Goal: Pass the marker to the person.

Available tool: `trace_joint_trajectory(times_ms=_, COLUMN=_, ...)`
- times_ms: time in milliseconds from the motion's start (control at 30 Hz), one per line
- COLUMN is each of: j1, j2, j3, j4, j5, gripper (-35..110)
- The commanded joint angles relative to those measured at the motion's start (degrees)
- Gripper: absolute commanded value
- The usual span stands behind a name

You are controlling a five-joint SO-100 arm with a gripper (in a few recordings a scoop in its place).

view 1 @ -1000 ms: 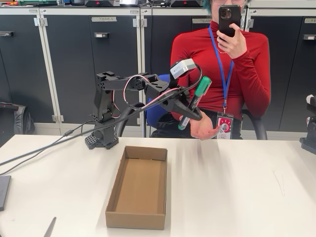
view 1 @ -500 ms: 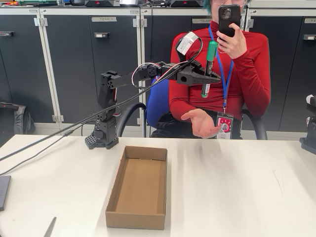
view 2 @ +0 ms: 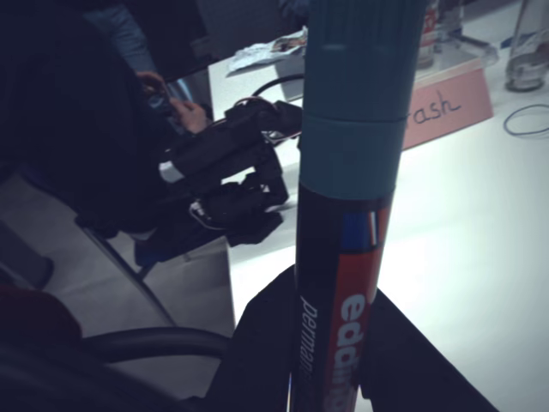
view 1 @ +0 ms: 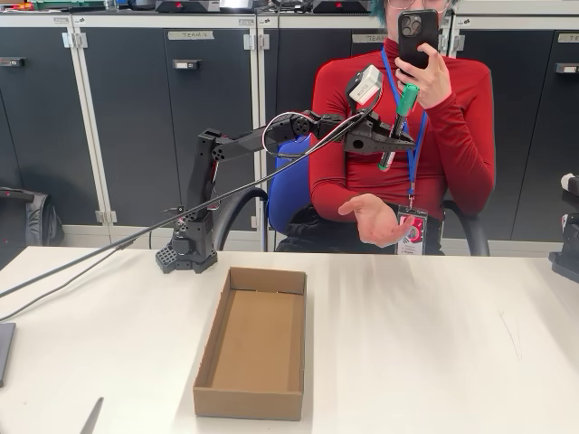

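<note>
Clearly, the gripper [view 1: 394, 137] is closed around the marker [view 1: 398, 123], holding it tilted with the green cap uppermost (fixed view), raised in front of the person [view 1: 452, 136], above their open hand [view 1: 375, 220]; the cardboard box [view 1: 253, 342] lies on the table [view 1: 434, 353].

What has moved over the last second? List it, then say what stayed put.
The arm rose and stretched right toward the person, carrying the gripper from near the open hand up to chest height. The marker stayed clamped, now tilted with its green cap near the phone. The hand lifted slightly, still palm up. The box, table and phone hand stayed put.
</note>
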Motion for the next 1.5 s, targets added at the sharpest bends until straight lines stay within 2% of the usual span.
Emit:
trace_joint_trajectory(times_ms=0, j1=-4.57, j2=0.62, j3=-4.57, j4=2.72, j5=2.81, gripper=-5)
trace_joint_trajectory(times_ms=233, j1=-9.14, j2=0.26, j3=-7.29, j4=15.29, j5=-4.83, gripper=-5)
trace_joint_trajectory(times_ms=600, j1=-11.43, j2=0.53, j3=-4.31, j4=16.17, j5=-18.11, gripper=-5)
trace_joint_trajectory(times_ms=967, j1=-11.16, j2=0.53, j3=-4.04, j4=18.46, j5=-20.65, gripper=-5)
trace_joint_trajectory(times_ms=1133, j1=-10.90, j2=0.53, j3=-4.13, j4=18.90, j5=-20.74, gripper=10)
trace_joint_trajectory(times_ms=1300, j1=-10.81, j2=0.53, j3=-4.13, j4=18.54, j5=-20.92, gripper=32)
trace_joint_trajectory(times_ms=1467, j1=-10.90, j2=0.53, j3=-4.22, j4=17.58, j5=-20.30, gripper=38)
